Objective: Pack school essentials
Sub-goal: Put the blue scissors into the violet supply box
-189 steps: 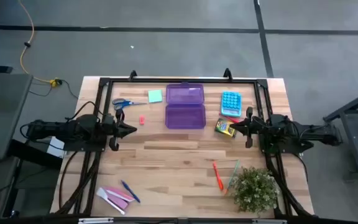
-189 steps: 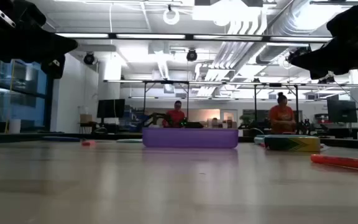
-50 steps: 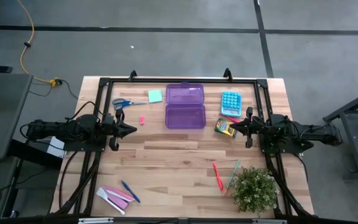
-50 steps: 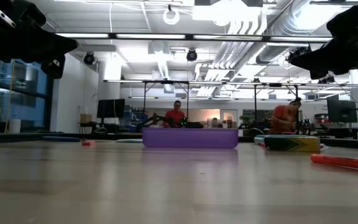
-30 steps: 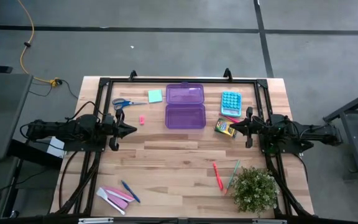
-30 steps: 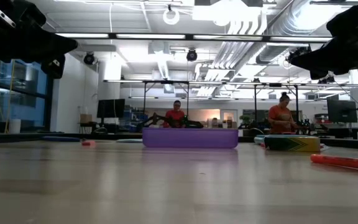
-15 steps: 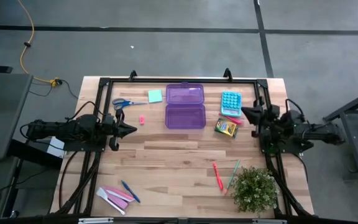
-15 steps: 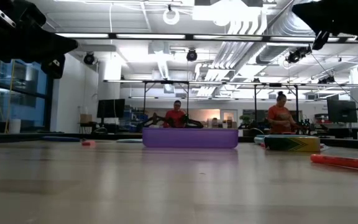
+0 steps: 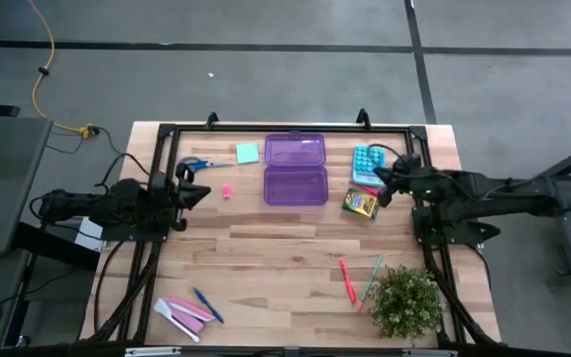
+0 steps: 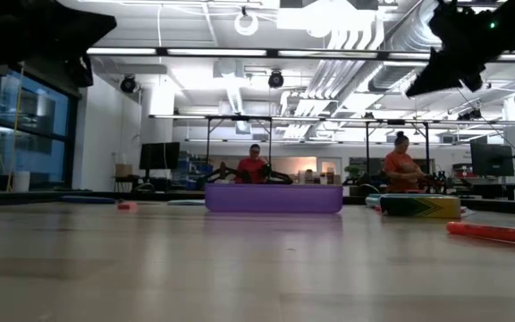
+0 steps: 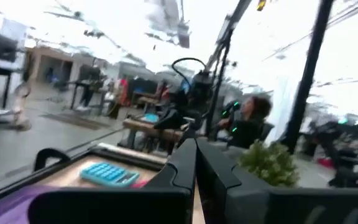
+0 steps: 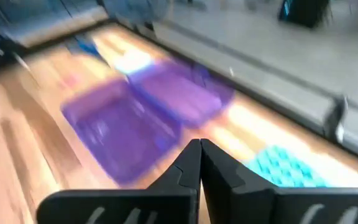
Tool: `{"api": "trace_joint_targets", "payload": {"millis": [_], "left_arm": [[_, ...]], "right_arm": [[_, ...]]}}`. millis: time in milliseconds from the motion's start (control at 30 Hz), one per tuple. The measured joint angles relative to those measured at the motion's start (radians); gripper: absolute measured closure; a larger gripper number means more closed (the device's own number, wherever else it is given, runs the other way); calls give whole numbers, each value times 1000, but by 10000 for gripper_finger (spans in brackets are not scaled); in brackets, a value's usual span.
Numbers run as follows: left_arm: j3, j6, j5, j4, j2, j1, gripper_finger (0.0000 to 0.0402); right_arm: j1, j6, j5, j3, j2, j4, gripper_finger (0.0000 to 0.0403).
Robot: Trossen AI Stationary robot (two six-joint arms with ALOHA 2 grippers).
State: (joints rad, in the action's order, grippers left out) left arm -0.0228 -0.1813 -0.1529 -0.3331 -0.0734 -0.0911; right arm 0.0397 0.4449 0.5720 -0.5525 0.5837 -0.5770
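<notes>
The packing is, as far as I can judge, not yet begun: the purple case (image 9: 295,170) lies open in the far middle of the table (image 9: 285,253), its lid folded back, and both halves look empty in the high view. All the school essentials are on the wood around it. The blue-handled scissors (image 9: 198,165) and the green sticky-note pad (image 9: 248,153) lie to the left of the case, near the far edge, and the tiny pink eraser (image 9: 226,191) is a little nearer, between the scissors and the case. The yellow crayon box (image 9: 361,203) is just beside the case on its right. The orange-red pen (image 9: 347,279) and the green pen (image 9: 373,275) lie close together at the near right, beside the small plant (image 9: 405,302), and the blue pen (image 9: 206,303) lies at the near left, next to the pink and white flat pieces (image 9: 181,312). The light-blue calculator-like pad (image 9: 366,164) is at the far right. The right gripper (image 9: 378,181) hangs above the table between this pad and the crayon box, its fingers pressed together and holding nothing; I think the crayon box may be its first target. The left gripper (image 9: 203,189) is above the table near the scissors and the eraser, also fully closed and empty. So every item is still to be picked up and put in the case.
</notes>
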Motion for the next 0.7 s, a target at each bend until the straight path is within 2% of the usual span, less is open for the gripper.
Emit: {"api": "trace_joint_targets", "payload": {"millis": [67,167,367,533,700], "left_arm": [[-18,-20,-6,4,-62,-16,401],[-65,-38,-6,8,-183,-50,401],[-177,-27,34,31,-405,-92,401],[-203,-25,36,30,-470,-92,401],[-204,-25,19,25,-471,-92,401]], "right_arm": [[0,60,0,-20,41,-77,399],[0,118,1,-33,89,-105,379],[0,69,-9,-35,147,16,311],[0,3,-23,-35,170,111,276],[0,-75,-26,-35,184,203,265]]}}
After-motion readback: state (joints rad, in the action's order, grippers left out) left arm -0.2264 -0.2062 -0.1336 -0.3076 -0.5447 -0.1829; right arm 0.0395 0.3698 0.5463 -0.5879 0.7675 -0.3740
